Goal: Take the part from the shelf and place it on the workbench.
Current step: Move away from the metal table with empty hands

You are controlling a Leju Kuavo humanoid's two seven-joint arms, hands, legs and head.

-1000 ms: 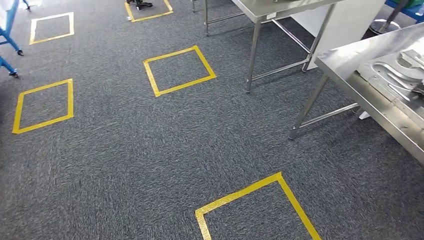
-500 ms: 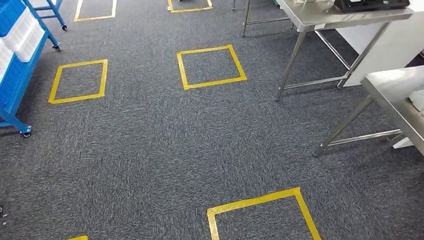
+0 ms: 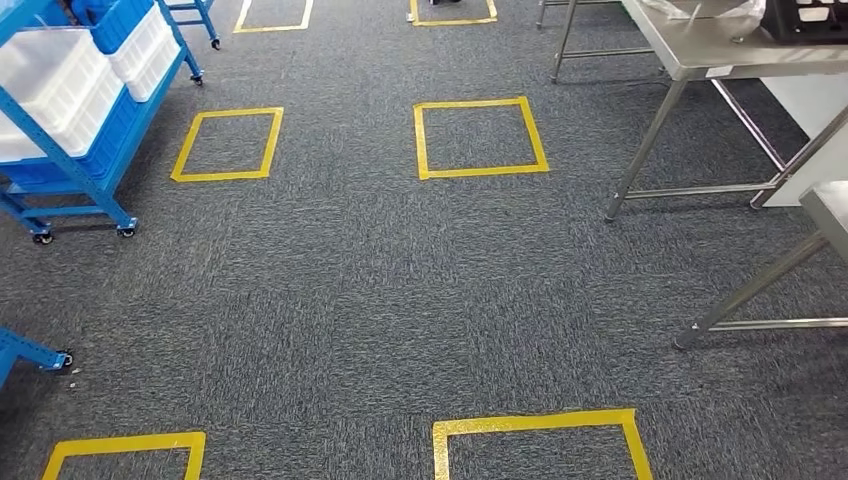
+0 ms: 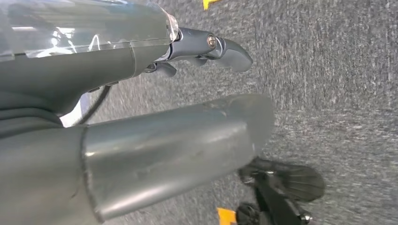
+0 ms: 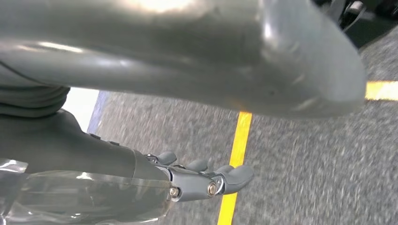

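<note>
Far left, a blue wheeled shelf (image 3: pixel 70 150) on grey carpet (image 3: pixel 330 300), loaded with white bins (image 3: pixel 55 85); no telling which item on it is the part; a second blue caster foot (image 3: pixel 35 352) lower down at the left edge. Just right of the shelf, a yellow tape square (image 3: pixel 228 145); another yellow square (image 3: pixel 480 138) near the middle; parts of further squares along the near edge. To the right, a steel tabletop (image 3: pixel 740 45) on thin legs, carrying a dark object (image 3: pixel 810 20) and something pale, too cropped to identify; corner of a second tabletop (image 3: pixel 830 210) at the right edge. Left hand (image 4: pixel 206 49) hanging above carpet, fingers apart, holding nothing; right hand (image 5: pixel 206 180) likewise above carpet beside a yellow tape line (image 5: pixel 237 159), fingers loosely spread, empty.
</note>
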